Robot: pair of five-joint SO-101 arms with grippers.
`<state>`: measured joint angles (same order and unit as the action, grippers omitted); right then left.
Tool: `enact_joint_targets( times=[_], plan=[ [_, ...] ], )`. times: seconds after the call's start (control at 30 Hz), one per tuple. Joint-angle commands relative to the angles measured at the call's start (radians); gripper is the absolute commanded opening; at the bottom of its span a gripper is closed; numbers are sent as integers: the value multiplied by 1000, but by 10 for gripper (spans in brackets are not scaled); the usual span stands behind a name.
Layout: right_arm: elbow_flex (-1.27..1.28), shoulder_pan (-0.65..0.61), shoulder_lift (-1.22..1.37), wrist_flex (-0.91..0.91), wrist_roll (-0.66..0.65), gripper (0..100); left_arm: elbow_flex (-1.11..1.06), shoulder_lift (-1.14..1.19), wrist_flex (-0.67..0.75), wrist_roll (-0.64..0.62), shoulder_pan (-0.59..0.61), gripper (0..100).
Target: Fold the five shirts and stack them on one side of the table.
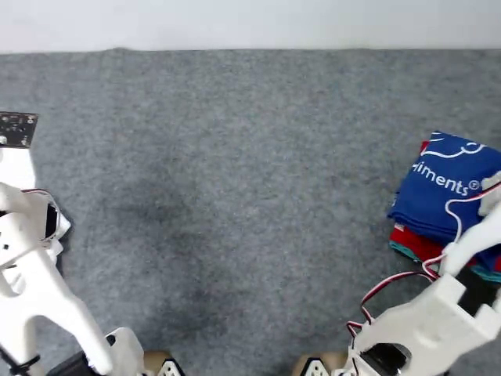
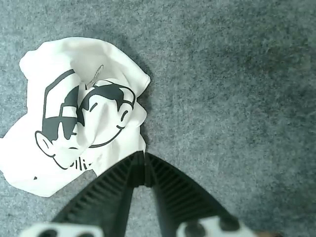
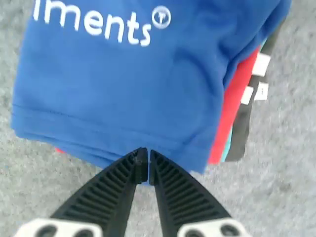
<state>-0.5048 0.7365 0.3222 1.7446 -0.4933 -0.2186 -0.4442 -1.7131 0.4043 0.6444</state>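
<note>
Both closed tip to tip, nothing visibly pinched: left gripper (image 2: 144, 165) beside crumpled white shirt (image 2: 74, 108), right gripper (image 3: 144, 160) at blue shirt (image 3: 123, 84) atop stack (image 1: 415, 244).

High camera: I look steeply down over the table (image 1: 235, 157) from afar. Left wrist camera: close, down past the left gripper (image 2: 144, 168). Right wrist camera: close, down past the right gripper (image 3: 144, 158) onto the stack (image 3: 123, 89), which the high view shares.

A stack of folded shirts (image 1: 442, 196) lay at the right side of the counter (image 1: 235, 157). An unfolded shirt (image 2: 74, 108) lay on the counter just beside the left pincer (image 2: 144, 165).
</note>
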Motion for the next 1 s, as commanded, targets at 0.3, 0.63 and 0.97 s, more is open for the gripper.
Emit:
enact_joint_targets(
  times=[0.3, 0.63, 0.97],
  plan=[
    [-8, 140, 18, 51, -9, 9, 4, -11, -3, 104, 43, 5],
    [178, -64, -274, 30, -5, 9, 4, -11, -2, 264, 288, 5],
    [594, -88, -189, -262, -3, 9, 2, -11, -3, 282, 319, 5]
  ],
)
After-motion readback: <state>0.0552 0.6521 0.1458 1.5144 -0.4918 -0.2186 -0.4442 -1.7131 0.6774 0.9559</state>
